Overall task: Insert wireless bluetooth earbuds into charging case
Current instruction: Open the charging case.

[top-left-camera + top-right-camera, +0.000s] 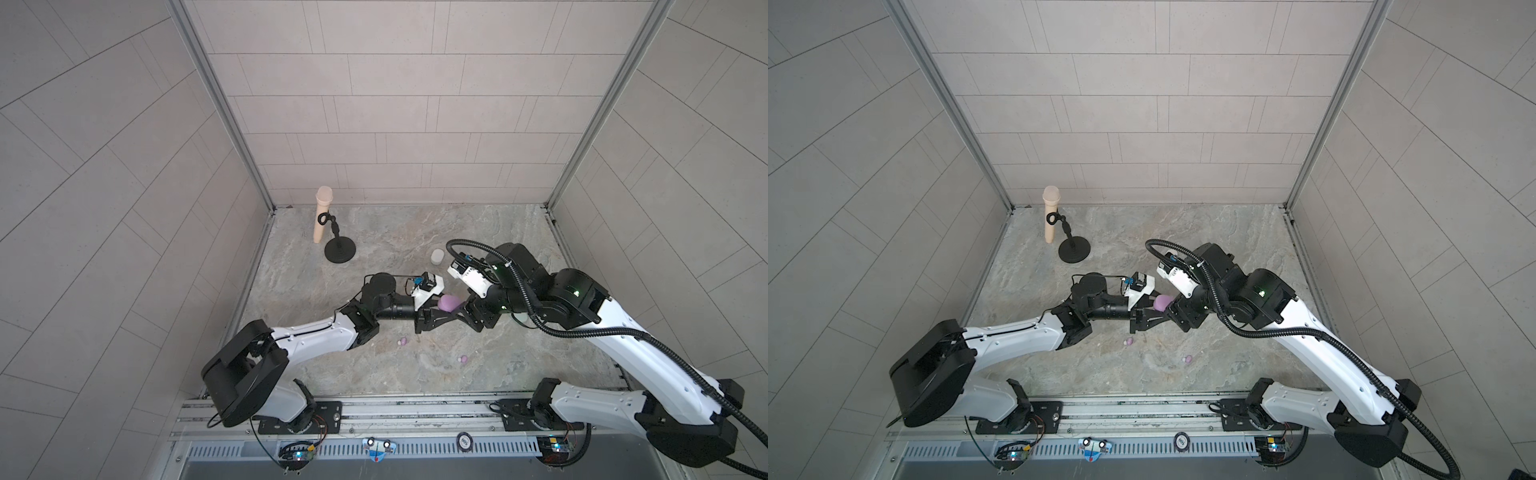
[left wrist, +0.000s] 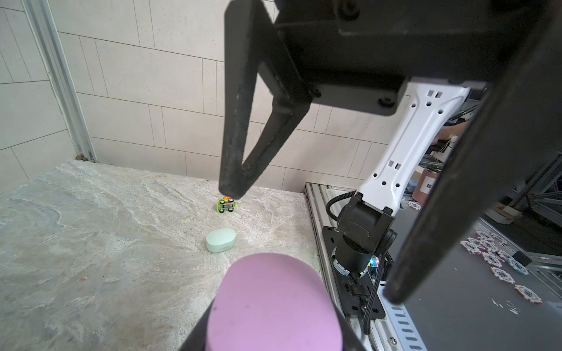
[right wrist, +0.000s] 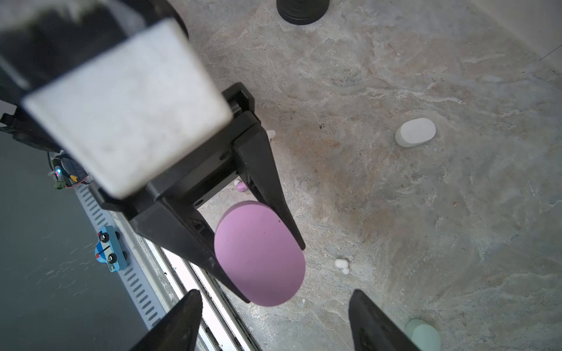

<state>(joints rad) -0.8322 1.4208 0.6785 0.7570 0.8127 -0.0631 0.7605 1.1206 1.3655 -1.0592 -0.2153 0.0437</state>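
My left gripper (image 3: 243, 231) is shut on a lilac pebble-shaped charging case (image 1: 449, 302), lid closed, and holds it above the middle of the table. The case fills the lower middle of the left wrist view (image 2: 273, 304). My right gripper (image 3: 275, 296) faces it, open, with its fingertips (image 2: 234, 188) wide on either side of the case's free end and not touching it. Two lilac earbuds (image 1: 402, 341) (image 1: 462, 359) lie on the table nearer the front. In the right wrist view a white earbud (image 3: 342, 265) lies below the case, and a lilac one (image 3: 241, 186) shows behind the left fingers.
A white case (image 1: 437, 256) lies behind the grippers and a mint case (image 2: 221, 240) under the right arm. A small green toy car (image 2: 226, 206) sits beyond the mint case. A beige microphone (image 1: 323, 214) on a black stand is at the back left. A blue toy car (image 3: 109, 249) rests on the front rail.
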